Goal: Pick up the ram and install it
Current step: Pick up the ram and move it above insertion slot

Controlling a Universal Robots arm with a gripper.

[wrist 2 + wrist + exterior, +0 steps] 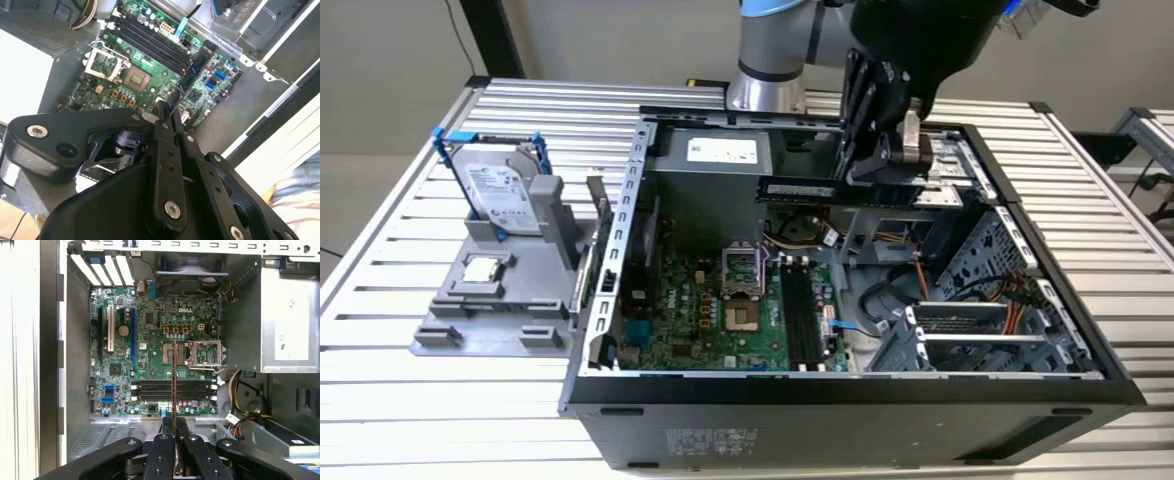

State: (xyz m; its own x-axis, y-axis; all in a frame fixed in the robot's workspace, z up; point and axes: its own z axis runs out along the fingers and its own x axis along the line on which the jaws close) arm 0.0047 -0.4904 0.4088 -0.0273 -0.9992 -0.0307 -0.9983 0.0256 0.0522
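My gripper hangs over the open computer case and is shut on the ram. The ram is a long narrow stick with dark chips, held level above the motherboard. In the first wrist view the ram shows edge-on, rising from between my fingertips and crossing over the black memory slots. In the second wrist view the ram juts out from my gripper above the slots. In the exterior view the slots lie well below the stick.
To the exterior view's left of the case stands a grey holder with a silver hard drive in a blue frame and a small square processor chip. Inside the case are the processor socket, a fan, cables and drive bays.
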